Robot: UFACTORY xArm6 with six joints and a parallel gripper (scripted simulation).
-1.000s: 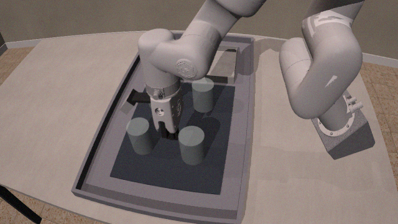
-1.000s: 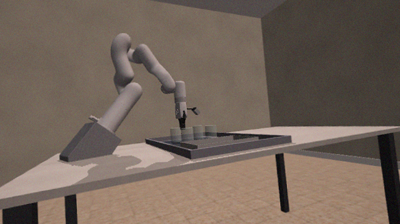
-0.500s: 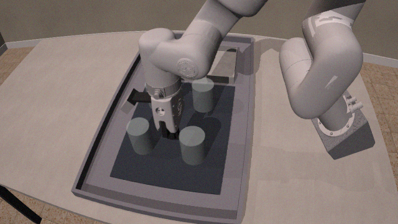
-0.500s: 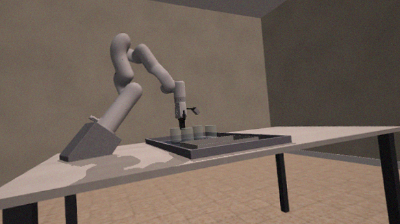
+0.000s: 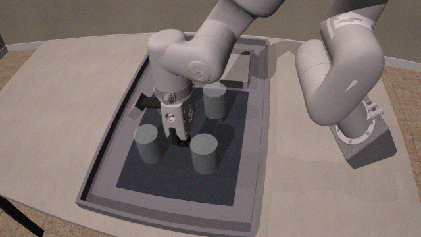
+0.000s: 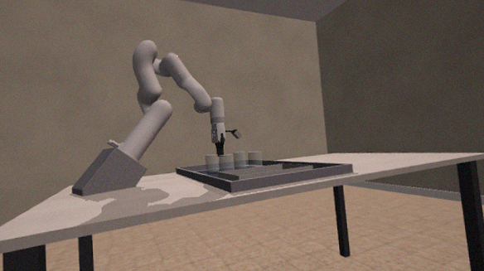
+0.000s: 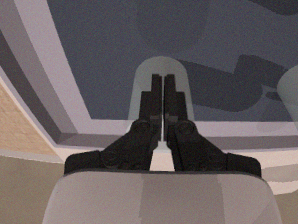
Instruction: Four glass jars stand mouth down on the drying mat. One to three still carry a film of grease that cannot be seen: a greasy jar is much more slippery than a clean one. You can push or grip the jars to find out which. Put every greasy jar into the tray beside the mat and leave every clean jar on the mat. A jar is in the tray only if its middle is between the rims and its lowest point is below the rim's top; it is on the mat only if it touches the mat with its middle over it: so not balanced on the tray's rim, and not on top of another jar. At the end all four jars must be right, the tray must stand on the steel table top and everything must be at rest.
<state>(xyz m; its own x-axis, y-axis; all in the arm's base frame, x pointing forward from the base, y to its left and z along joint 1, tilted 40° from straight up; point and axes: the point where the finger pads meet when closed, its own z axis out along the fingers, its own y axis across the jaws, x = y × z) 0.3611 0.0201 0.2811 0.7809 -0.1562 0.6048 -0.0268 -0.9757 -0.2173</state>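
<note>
Three pale glass jars show on the dark drying mat [image 5: 184, 164] in the top view: front left [image 5: 146, 143], front right [image 5: 204, 153] and back [image 5: 214, 99]. A fourth is hidden behind my arm there. The exterior view shows all four in a row [image 6: 232, 161]. My gripper [image 5: 179, 141] is shut and empty. It points down, low over the mat, between the two front jars and close to the front right one. I cannot tell if it touches that jar.
A grey raised frame [image 5: 260, 138] surrounds the mat. The tray [image 5: 240, 67] sits behind the mat, partly hidden by my arm. My arm's base [image 5: 365, 141] stands to the right on the table.
</note>
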